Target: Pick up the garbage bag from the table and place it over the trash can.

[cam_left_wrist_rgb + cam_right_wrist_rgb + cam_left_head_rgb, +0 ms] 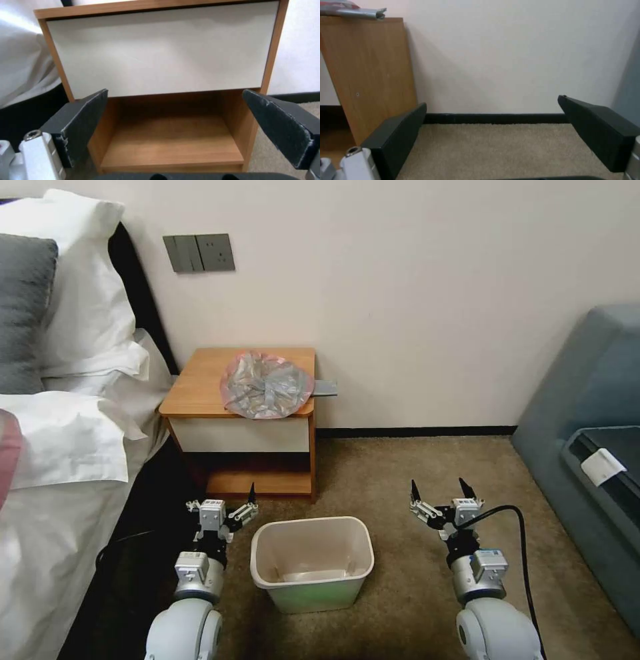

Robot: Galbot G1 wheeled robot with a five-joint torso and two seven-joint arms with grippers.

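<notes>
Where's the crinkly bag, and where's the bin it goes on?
garbage bag (267, 385): head view, middle of the crumpled plastic lying on the table (193, 380).
trash can (312, 585): head view, near front wall below the rim.

The bed (60, 447) is cut off by the left edge of the head view, and the grey sofa (587, 447) by the right edge. Only a sliver of the garbage bag (351, 10) shows at the upper left of the right wrist view. The nightstand (160, 50) top is cropped in the left wrist view.
</notes>
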